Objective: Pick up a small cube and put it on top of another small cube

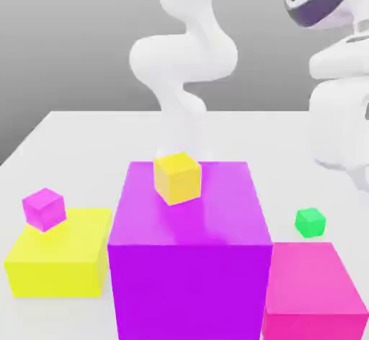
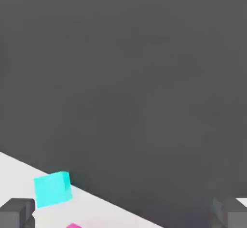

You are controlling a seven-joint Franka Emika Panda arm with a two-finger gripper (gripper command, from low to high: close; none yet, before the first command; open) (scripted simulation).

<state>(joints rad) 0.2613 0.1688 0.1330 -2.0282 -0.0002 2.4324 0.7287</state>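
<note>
The small cyan cube (image 2: 52, 188) shows only in the hand view, lying on the white table close to its edge. It is beside one of my fingertips (image 2: 17, 213) and not between them. My gripper (image 2: 123, 216) is open, its two grey fingertips far apart with nothing between them. The exterior view shows neither the cyan cube nor the gripper's fingers, only the white arm (image 1: 339, 94) at that view's right. A small yellow cube (image 1: 177, 177) rests on top of the large purple cube (image 1: 189, 259).
A small magenta cube (image 1: 44, 208) sits on a low yellow block (image 1: 61, 253) at the exterior view's left. A small green cube (image 1: 310, 222) lies just behind a pink block (image 1: 311, 294) at the right. A pink sliver (image 2: 73, 225) shows in the hand view.
</note>
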